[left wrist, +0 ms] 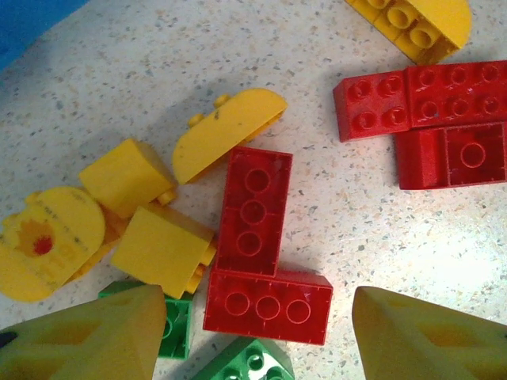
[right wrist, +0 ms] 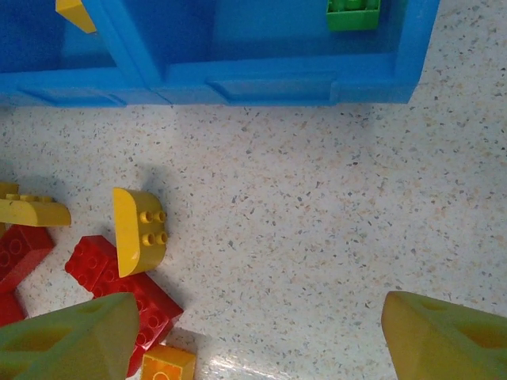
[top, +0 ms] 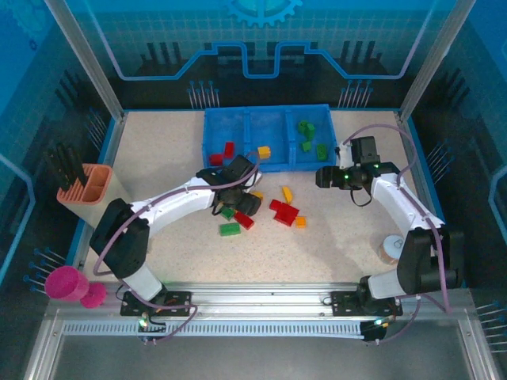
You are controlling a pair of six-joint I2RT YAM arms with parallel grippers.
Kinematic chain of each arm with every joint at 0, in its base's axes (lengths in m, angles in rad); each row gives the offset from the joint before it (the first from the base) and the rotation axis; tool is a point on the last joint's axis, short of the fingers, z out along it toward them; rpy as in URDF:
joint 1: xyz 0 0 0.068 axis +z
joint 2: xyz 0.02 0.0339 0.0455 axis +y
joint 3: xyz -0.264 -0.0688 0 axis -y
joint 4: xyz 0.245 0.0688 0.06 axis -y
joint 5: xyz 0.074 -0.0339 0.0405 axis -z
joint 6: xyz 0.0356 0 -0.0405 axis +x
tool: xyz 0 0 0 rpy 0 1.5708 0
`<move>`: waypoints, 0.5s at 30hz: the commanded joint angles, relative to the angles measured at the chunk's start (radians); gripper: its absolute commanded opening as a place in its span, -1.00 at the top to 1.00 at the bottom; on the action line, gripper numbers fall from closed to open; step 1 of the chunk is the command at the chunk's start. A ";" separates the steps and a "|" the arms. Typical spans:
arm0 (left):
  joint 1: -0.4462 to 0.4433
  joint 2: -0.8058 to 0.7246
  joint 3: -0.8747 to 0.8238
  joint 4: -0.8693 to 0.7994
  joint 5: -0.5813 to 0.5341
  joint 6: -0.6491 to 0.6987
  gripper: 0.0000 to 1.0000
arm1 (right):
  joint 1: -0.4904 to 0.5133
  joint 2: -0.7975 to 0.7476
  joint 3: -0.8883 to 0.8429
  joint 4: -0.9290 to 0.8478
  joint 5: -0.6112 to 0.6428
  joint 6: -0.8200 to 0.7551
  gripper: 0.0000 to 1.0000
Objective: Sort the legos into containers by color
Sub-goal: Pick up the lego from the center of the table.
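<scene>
On the speckled tabletop (top: 341,229), before the shallow blue plastic tray (top: 289,167) | left gripper (left wrist: 255,305): jaws spread, empty, over a loose cluster of small red, yellow and green plastic lego bricks (left wrist: 255,210) | right gripper (right wrist: 260,317): jaws spread, empty, near the tray's front wall | compartments: red bricks left, yellow middle, green right.

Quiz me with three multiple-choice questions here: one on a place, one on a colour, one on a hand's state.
1. The green bricks lie in which tray compartment? A left B middle C right
2. The brick in the middle compartment is: A red B yellow C green
3. The right hand is: A open, empty B shut on a brick C shut, empty
Answers: C, the greens sit at the right end; B, top view shows it yellow; A, spread wide with nothing gripped.
</scene>
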 commanded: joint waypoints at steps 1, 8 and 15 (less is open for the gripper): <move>-0.002 0.037 -0.018 0.066 0.053 0.077 -0.30 | 0.017 -0.005 -0.009 0.005 -0.005 0.012 -0.63; -0.011 0.103 0.001 0.072 0.087 0.123 -0.30 | 0.021 -0.009 0.000 -0.013 0.018 0.005 -0.65; -0.013 0.147 -0.005 0.084 0.069 0.130 -0.29 | 0.020 -0.016 0.000 -0.019 0.023 0.005 -0.66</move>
